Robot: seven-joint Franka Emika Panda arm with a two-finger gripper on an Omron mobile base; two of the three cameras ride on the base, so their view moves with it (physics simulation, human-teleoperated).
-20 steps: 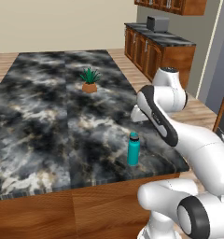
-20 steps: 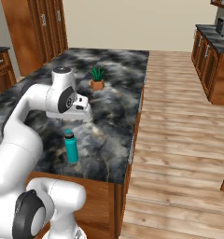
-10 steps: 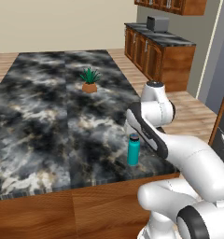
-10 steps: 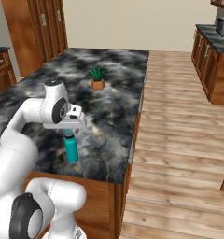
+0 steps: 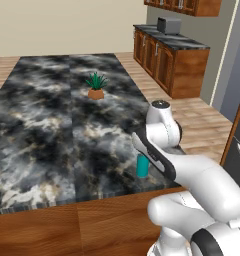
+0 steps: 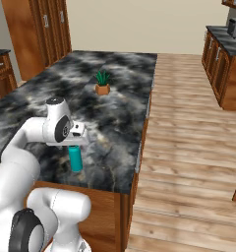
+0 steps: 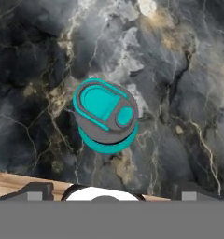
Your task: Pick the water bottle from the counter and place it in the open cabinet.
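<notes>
The teal water bottle (image 5: 142, 167) stands upright near the front right corner of the black marble counter (image 5: 52, 125). In the right base view the water bottle (image 6: 75, 159) sits directly under my gripper (image 6: 74, 144). From the hand view I look straight down on its grey cap (image 7: 106, 116), centred above my gripper (image 7: 116, 193). The gripper is open, with one dark fingertip (image 7: 37, 192) on each side at the bottom and nothing between them. Wooden wall cabinets (image 5: 192, 5) show at the top right; I cannot tell whether one is the open cabinet.
A small potted plant (image 5: 95, 88) stands mid-counter, far beyond the bottle. The counter's front edge (image 7: 20, 184) lies just in front of the bottle. A toaster (image 5: 168, 24) sits on the side counter over lower cabinets (image 5: 167, 62). Wood floor (image 6: 189, 147) runs along the right.
The arm has swung down and toward the front edge, bringing the hand from above and beyond the bottle to just over its cap. The bottle has not moved.
</notes>
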